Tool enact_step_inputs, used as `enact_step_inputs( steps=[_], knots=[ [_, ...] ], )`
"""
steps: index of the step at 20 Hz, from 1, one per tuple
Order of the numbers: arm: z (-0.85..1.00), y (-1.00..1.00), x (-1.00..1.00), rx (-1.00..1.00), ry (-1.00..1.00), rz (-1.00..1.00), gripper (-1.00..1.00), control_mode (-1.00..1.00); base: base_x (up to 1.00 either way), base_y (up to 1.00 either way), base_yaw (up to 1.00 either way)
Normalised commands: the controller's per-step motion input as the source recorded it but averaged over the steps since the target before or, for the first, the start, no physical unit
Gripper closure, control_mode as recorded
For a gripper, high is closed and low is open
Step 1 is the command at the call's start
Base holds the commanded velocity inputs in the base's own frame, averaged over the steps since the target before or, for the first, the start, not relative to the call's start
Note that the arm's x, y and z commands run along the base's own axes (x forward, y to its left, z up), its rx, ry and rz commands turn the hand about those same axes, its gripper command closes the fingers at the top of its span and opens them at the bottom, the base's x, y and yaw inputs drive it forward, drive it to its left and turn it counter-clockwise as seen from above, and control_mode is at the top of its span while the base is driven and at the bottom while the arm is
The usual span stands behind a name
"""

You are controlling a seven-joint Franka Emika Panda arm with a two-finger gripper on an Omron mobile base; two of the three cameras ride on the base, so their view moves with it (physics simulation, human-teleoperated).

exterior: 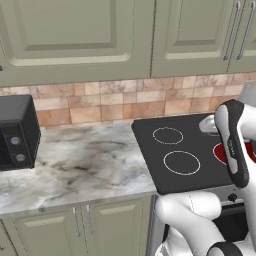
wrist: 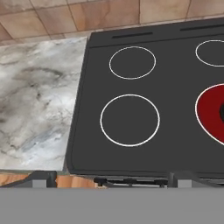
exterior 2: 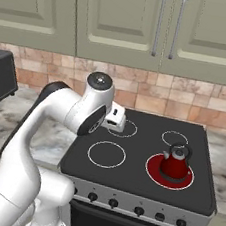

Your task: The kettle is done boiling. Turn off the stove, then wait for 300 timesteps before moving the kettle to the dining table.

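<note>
The red kettle (exterior 2: 175,163) stands upright on the front right burner of the stove (exterior 2: 137,176), and that burner glows red (wrist: 212,111). The other burners show plain white rings. A row of black knobs (exterior 2: 139,211) runs along the stove's silver front. My gripper (wrist: 113,179) hangs above the left half of the cooktop, well to the left of the kettle. Its two dark fingertips (wrist: 41,178) stand wide apart, open, with nothing between them. In the right base view the white hand (exterior 2: 115,118) sits over the back left burner. The dining table is out of view.
A marbled counter (exterior: 75,160) lies left of the stove, with a black microwave (exterior: 17,132) at its far left. A tiled wall (exterior 2: 152,97) and green upper cabinets (exterior 2: 122,20) stand behind. My own arm (exterior: 235,145) hides part of the glowing burner in the left base view.
</note>
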Motion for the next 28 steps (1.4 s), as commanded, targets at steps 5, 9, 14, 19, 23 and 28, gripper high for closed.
enact_step_inputs(
  steps=[5, 9, 14, 19, 23, 28],
  knots=[
    [-0.23, -0.27, -0.22, 0.00, -0.01, 0.00, -1.00, -1.00, 0.00, 0.00, 0.00],
    [-0.25, -0.26, -0.20, 0.00, -0.01, 0.00, -1.00, -1.00, 0.00, 0.00, 0.00],
    [-0.27, -0.25, -0.20, 0.00, -0.03, 0.00, -1.00, -1.00, 0.00, 0.00, 0.00],
    [-0.27, -0.24, -0.19, 0.00, -0.03, 0.00, -1.00, -1.00, 0.00, 0.00, 0.00],
    [-0.24, -0.22, -0.18, 0.00, -0.06, 0.00, -1.00, -1.00, 0.00, 0.00, 0.00],
    [-0.23, -0.19, -0.18, 0.00, -0.06, 0.00, -1.00, -1.00, 0.00, 0.00, 0.00]
  ],
)
